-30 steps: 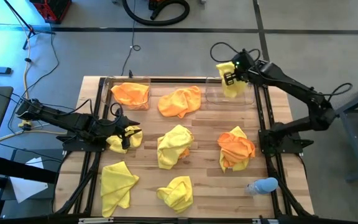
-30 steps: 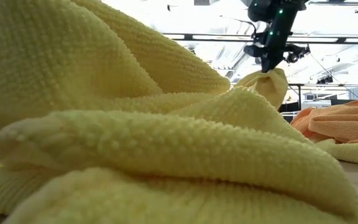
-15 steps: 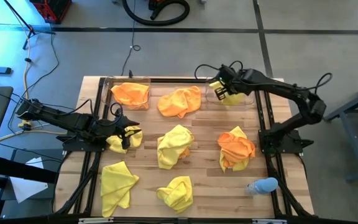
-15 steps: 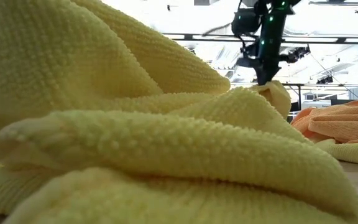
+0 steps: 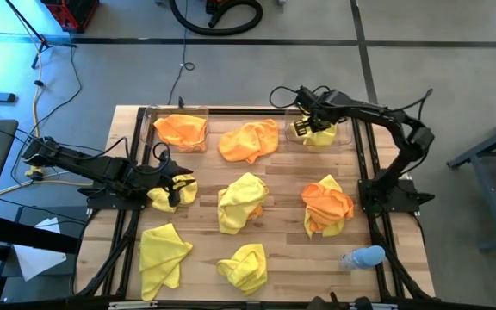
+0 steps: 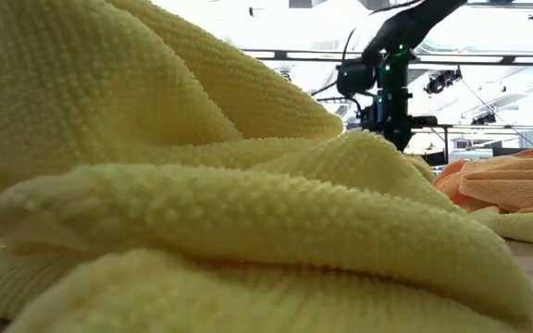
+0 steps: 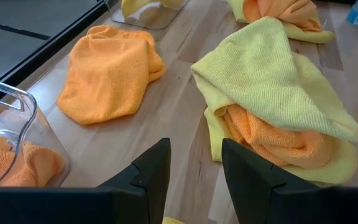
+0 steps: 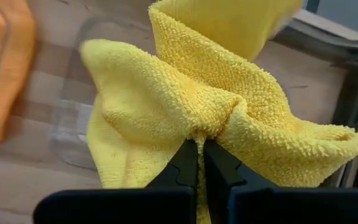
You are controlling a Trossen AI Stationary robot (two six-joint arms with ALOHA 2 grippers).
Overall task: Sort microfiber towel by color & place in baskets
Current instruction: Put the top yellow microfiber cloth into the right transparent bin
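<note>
Pinched tight on a fold of bright yellow fuzzy microfiber towel (image 8: 197, 99), the right gripper (image 8: 197, 163) leaves no visible gap between its two dark fingers (image 8: 182, 163); the cloth bunches out to both sides of the grip. From above, this towel hangs into the clear low-walled plastic basket (image 5: 344, 136) at the far right corner of the table, with the gripper just over it.

The likely trouble from here is a sloppy drop. Part of the cloth looks draped toward the basket's wall, so letting go at this spot could leave a flap over the rim, or the fuzzy pile could cling to the fingers and get dragged back out on the lift.

Left of that basket lies a loose orange fuzzy towel (image 5: 250, 139), and farther left stands a second clear plastic basket (image 5: 151, 127) holding an orange towel (image 5: 182, 130). Nearer than the right basket, a mixed orange-and-yellow towel heap (image 5: 326, 205) would be risky: one grab could carry both colours.

Far left of the right basket, the left gripper (image 7: 194, 163) waits with its fingers spread and holding nothing, over a yellow towel (image 5: 164, 195).
</note>
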